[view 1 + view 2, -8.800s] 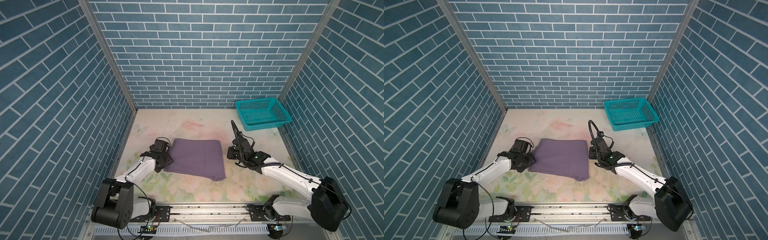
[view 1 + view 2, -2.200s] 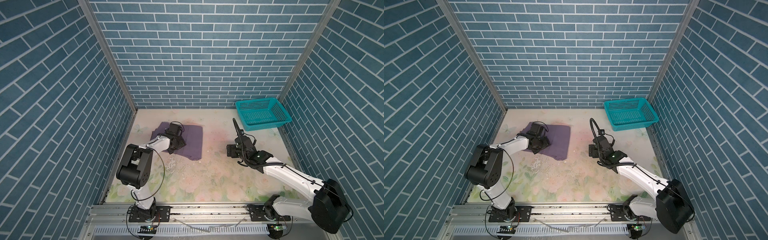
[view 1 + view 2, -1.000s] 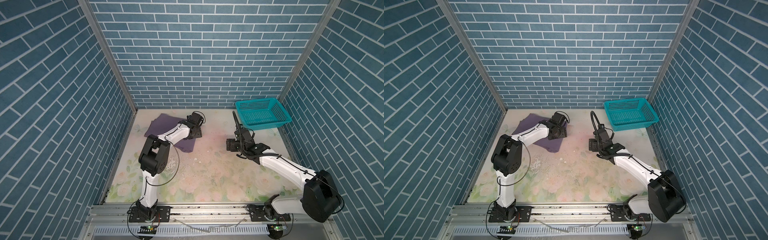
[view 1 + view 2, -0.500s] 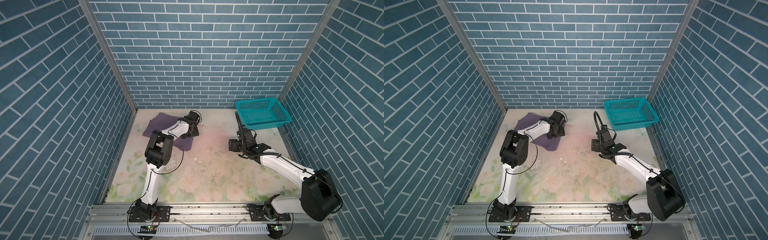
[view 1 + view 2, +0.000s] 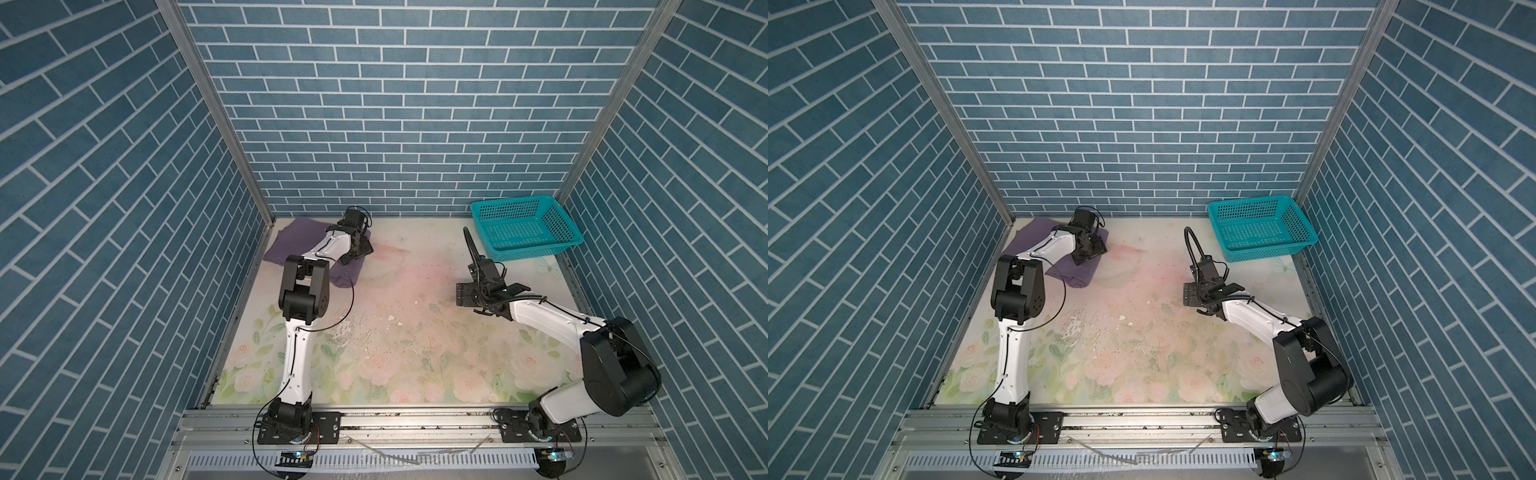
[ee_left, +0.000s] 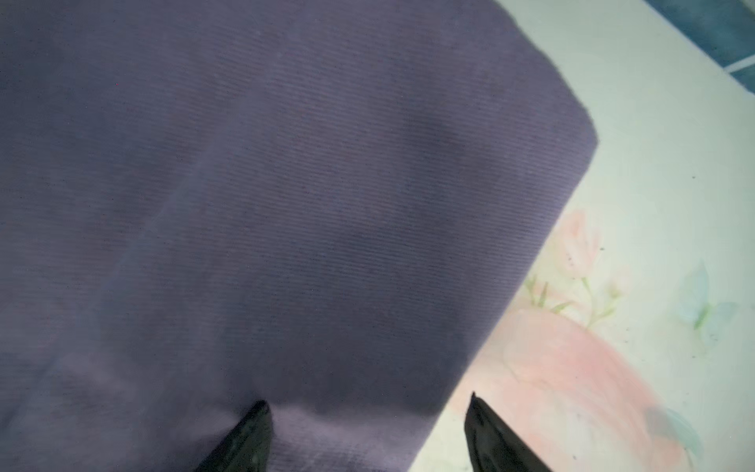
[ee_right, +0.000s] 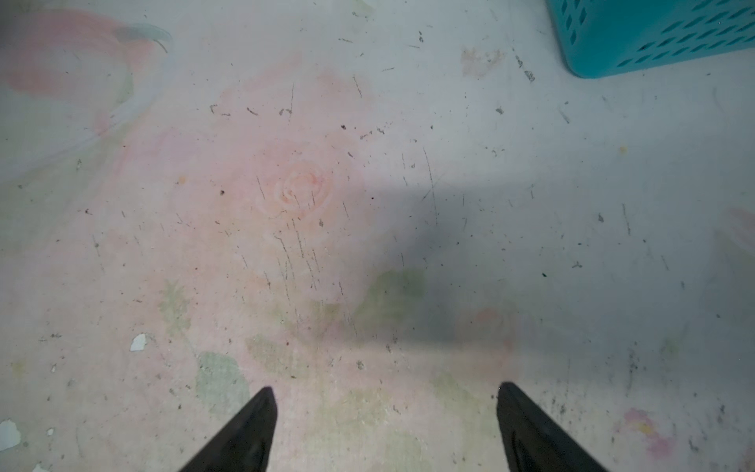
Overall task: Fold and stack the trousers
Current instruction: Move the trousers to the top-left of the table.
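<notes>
The purple trousers (image 5: pixel 291 245) (image 5: pixel 1034 237) lie folded flat in the far left corner of the table in both top views. My left gripper (image 5: pixel 357 253) (image 5: pixel 1090 251) hangs low over their right edge. In the left wrist view the trousers (image 6: pixel 286 204) fill most of the picture. There the left gripper (image 6: pixel 367 402) is open, with one fingertip over the fabric and the other over bare table. My right gripper (image 5: pixel 465 293) (image 5: pixel 1192 295) (image 7: pixel 384 392) stands open over the bare table, right of centre, with nothing between its fingers.
A teal mesh basket (image 5: pixel 532 253) (image 5: pixel 1262 249) (image 7: pixel 653 36) stands at the far right corner, just beyond the right gripper. Blue brick walls close in the left, far and right sides. The floral table top (image 5: pixel 415 332) is scuffed and speckled.
The left gripper and the folded trousers have shifted a little further toward the far left corner. The right arm has barely moved.
</notes>
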You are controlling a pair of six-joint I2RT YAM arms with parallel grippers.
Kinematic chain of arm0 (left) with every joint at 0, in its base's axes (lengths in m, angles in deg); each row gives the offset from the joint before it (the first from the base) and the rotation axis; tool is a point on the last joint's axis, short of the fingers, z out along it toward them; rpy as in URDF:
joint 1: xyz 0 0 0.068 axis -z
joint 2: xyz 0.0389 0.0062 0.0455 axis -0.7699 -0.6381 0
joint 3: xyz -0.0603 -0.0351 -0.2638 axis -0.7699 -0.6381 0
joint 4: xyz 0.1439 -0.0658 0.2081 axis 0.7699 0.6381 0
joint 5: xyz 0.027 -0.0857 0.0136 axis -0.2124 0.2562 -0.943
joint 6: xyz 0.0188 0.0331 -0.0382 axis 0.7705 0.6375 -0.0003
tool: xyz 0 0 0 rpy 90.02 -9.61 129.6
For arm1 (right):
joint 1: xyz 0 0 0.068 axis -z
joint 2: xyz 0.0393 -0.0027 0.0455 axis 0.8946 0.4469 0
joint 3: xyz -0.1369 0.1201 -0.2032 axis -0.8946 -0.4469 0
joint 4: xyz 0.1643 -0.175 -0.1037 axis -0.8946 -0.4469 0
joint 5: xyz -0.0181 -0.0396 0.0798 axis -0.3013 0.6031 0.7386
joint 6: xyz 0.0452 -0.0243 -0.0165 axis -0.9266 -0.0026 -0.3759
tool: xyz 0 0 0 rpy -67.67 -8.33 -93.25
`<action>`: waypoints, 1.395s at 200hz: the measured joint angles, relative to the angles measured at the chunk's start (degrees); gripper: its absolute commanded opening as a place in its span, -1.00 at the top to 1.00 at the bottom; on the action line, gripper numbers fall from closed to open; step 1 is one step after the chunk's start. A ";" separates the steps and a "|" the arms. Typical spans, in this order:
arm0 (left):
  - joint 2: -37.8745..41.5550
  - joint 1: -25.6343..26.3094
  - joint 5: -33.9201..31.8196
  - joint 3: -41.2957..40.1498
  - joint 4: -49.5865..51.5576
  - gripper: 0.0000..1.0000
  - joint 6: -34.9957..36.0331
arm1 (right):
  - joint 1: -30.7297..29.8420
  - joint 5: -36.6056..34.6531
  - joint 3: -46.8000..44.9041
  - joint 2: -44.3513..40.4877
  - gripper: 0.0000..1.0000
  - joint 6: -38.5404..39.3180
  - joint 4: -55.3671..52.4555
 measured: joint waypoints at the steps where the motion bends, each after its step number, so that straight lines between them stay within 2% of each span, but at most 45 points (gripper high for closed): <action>1: -0.09 0.00 0.04 0.11 -0.07 -0.52 -0.04 | 0.02 0.04 0.07 0.11 -0.69 0.00 0.00; 113: -8.92 -0.15 6.91 12.33 -7.87 -0.57 -4.37 | 2.08 1.97 1.68 3.52 -0.66 -0.02 0.02; 171: -13.40 -0.20 8.57 19.54 -8.39 -0.59 -5.22 | 3.06 3.17 1.68 4.57 -0.63 -0.04 0.04; 193: -13.64 -0.31 8.96 19.87 -8.22 -0.58 -5.18 | 3.32 4.00 1.68 4.83 -0.61 -0.04 0.04; 205: -12.52 -0.35 9.16 17.64 -9.40 -0.58 -5.14 | 3.39 4.37 1.68 4.83 -0.61 -0.07 0.09; 221: -8.76 -0.39 9.62 10.86 -12.09 -0.58 -5.14 | 3.48 5.09 1.68 4.81 -0.61 -0.11 0.11; 279: 11.47 0.37 10.29 -21.62 -18.88 -0.58 -5.18 | 3.50 8.24 1.51 0.42 -0.61 -1.16 0.57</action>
